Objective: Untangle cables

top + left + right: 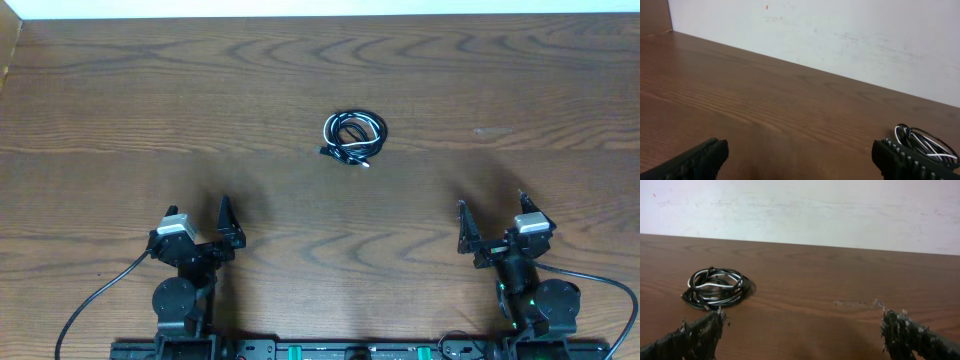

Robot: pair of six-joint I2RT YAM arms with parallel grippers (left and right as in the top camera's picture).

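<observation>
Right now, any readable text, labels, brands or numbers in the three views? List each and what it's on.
None can be read.
Black rail at the arms' base: tiny pale marks, too small to read.
Coiled bundle of thin black and white cables: no print visible.
Brown wooden table: no lettering.
White wall: no lettering, only scuffs and a small red speck.
</observation>
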